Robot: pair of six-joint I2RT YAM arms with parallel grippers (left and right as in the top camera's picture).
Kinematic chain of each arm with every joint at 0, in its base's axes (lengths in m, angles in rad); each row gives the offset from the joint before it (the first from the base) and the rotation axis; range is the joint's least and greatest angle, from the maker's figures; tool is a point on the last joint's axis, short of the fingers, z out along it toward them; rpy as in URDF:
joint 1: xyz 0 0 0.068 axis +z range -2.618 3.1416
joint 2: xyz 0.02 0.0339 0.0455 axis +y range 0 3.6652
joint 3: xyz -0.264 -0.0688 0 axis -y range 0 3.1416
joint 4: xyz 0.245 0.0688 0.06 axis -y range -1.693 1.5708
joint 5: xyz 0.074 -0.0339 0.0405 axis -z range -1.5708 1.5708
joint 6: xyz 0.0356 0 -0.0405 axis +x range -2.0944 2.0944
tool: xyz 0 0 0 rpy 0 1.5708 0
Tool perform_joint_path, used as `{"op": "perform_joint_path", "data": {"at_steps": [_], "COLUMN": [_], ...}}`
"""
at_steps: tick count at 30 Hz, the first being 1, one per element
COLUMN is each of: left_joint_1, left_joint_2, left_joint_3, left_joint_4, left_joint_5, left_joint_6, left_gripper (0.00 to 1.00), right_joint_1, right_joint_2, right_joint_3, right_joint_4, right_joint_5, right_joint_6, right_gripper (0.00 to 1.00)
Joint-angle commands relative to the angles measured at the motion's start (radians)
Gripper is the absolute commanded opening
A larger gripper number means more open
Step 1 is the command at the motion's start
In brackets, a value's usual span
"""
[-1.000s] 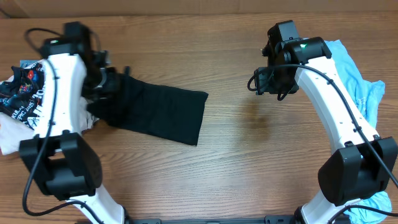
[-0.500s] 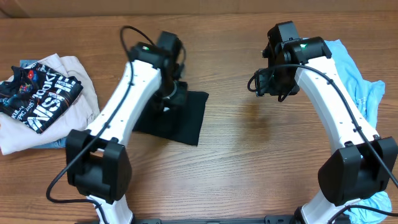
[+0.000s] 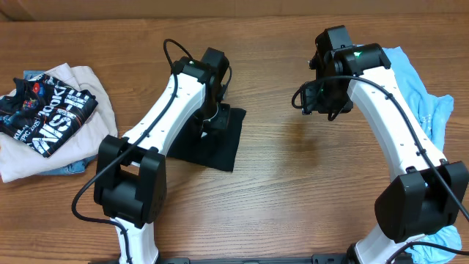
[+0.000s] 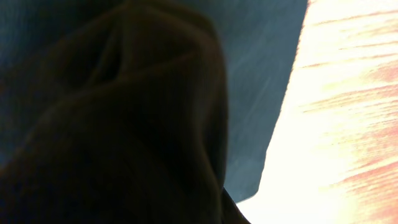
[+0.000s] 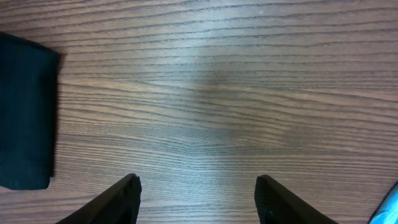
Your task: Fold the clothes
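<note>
Overhead is evenly lit and sharp; left wrist shows blurred black garment [image 4: 124, 124] beside overexposed table [image 4: 348, 124].

The black garment [image 3: 223, 149] lies centre-left.
I see it partly lifted and bunched at the left gripper, roughly rectangular; printed shirt [image 3: 45, 117] atop beige clothes [image 3: 82, 81] far left, light blue heap [image 3: 429, 106] far right.

The wooden counter [image 3: 293, 191] carried a black garment [image 3: 223, 150] centrally, a clothes pile [image 3: 51, 117] far left, blue cloth [image 3: 432, 110] right.
</note>
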Motion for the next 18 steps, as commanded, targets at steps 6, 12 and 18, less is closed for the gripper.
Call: {"op": "perform_joint_path", "data": {"at_steps": [6, 12, 18], "left_joint_1": [-0.05, -0.063, -0.075], "left_joint_2": [0.011, 0.011, 0.011], "left_joint_3": [-0.004, -0.004, -0.004], "left_joint_4": [0.074, 0.083, 0.125], "left_joint_5": [0.023, 0.024, 0.192], "left_joint_6": [-0.036, -0.036, 0.065], "left_gripper": [0.15, 0.16, 0.4], "right_joint_1": [-0.004, -0.004, -0.004], "right_joint_2": [-0.006, -0.006, -0.006], "right_joint_3": [0.016, 0.016, 0.016], "right_joint_4": [0.001, 0.001, 0.002], "right_joint_5": [0.009, 0.009, 0.009], "right_joint_6": [-0.002, -0.002, -0.001], "right_gripper": [0.62, 0.62, 0.63]}}
